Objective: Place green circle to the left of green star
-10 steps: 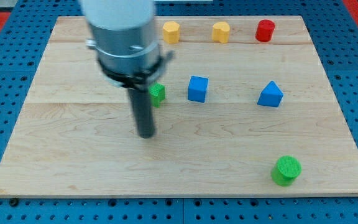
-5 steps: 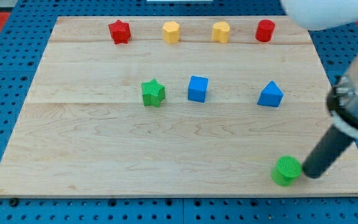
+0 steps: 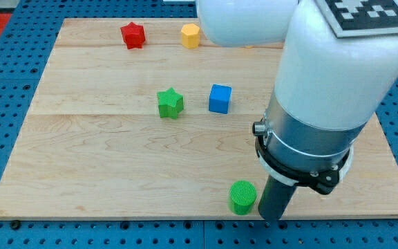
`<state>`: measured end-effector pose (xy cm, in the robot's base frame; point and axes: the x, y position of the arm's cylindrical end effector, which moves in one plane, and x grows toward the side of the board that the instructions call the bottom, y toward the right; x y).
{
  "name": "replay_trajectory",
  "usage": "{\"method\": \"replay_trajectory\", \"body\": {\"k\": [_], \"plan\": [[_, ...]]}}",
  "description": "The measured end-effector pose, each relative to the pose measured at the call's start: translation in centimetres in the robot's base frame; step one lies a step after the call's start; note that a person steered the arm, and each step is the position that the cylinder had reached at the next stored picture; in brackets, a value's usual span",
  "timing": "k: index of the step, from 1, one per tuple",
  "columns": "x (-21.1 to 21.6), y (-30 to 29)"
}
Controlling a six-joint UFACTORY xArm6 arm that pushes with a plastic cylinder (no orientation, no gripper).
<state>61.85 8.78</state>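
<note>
Tip: bare rod, no pincer to open or close; touching green circle's right side near board's bottom edge, placed to shove leftward. Green star: well apart, up-left. Blue cube: just right of star.

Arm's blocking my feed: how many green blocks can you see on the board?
2: the green star left of centre, and the green circle at the bottom edge beside my tip. The arm may hide others.
</note>
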Motion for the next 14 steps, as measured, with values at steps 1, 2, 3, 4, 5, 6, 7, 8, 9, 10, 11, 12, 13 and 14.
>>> {"method": "replay_trajectory", "body": {"k": [1, 2, 3, 4, 5, 6, 7, 8, 9, 10, 11, 12, 13, 14], "plan": [[-1.4, -4.8], [-3.3, -10.0], [-6.3, -14.2], [-10.1, -14.7], [-10.2, -13.5], [-11.0, -12.6], [-12.7, -12.9], [-15.0, -14.3], [-17.4, -15.9], [-17.8, -18.2], [-17.8, -19.5], [-17.8, -19.8], [-18.2, -21.2], [-18.0, -21.3]]}}
